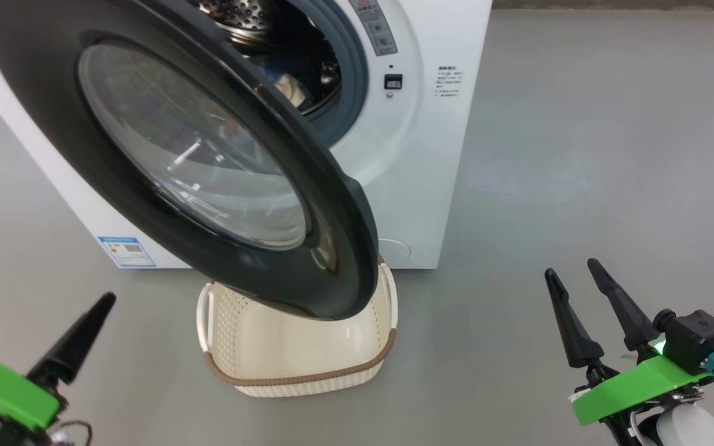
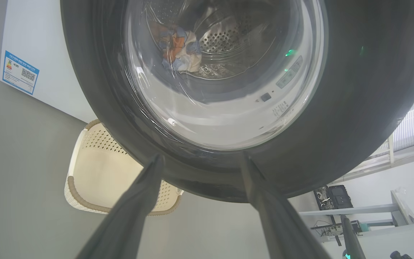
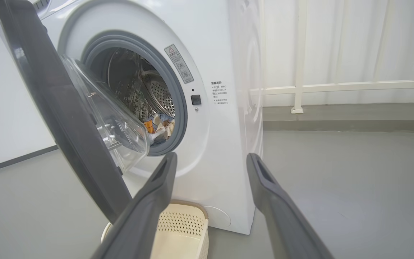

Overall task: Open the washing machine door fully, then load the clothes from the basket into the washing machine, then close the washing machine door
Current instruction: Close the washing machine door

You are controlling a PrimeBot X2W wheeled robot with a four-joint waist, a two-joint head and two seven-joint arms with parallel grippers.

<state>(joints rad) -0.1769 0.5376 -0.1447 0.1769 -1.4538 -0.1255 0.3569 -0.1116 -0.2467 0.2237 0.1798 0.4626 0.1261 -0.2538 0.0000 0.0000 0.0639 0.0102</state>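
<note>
The white washing machine [image 1: 431,155] stands with its black round door [image 1: 220,186] swung partly open, hanging over the cream basket [image 1: 295,353] on the floor. What shows of the basket's inside holds nothing. The clothes [image 3: 158,127], blue, orange and cream, lie in the steel drum; they also show through the door glass [image 2: 178,50]. My left gripper [image 2: 200,160] is open, low and left of the door, pointing at its outer face and holding nothing. My right gripper [image 1: 571,268] is open and empty, to the right of the machine.
Grey floor [image 1: 580,155] spreads wide to the machine's right. A white railing and curtain [image 3: 336,72] stand behind it. In the left wrist view, shelves with equipment [image 2: 336,201] show past the door. A blue label [image 1: 126,251] sits low on the machine's front.
</note>
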